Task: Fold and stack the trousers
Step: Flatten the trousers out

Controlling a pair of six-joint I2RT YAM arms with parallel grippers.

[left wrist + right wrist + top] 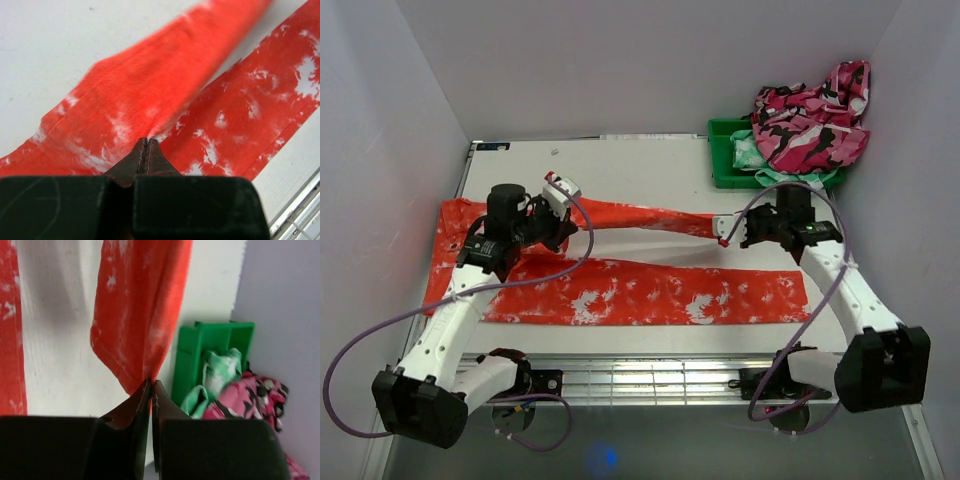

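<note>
The red-orange, white-speckled trousers point(650, 295) lie across the table point(620, 165). Their near leg rests flat along the front. The far leg point(650, 217) is drawn into a taut band between my two grippers. My left gripper point(565, 222) is shut on that leg near the waist end, and the left wrist view shows its fingertips point(145, 142) pinching a ridge of the cloth point(150, 90). My right gripper point(725, 235) is shut on the leg's hem end. In the right wrist view the cloth point(140, 305) hangs from its closed tips point(151, 385).
A green bin point(725, 160) stands at the back right corner, just behind my right gripper. A mint-green and white garment point(750, 152) lies in it, with a pink, black and white camouflage garment point(810, 120) piled on top. Walls close in on both sides.
</note>
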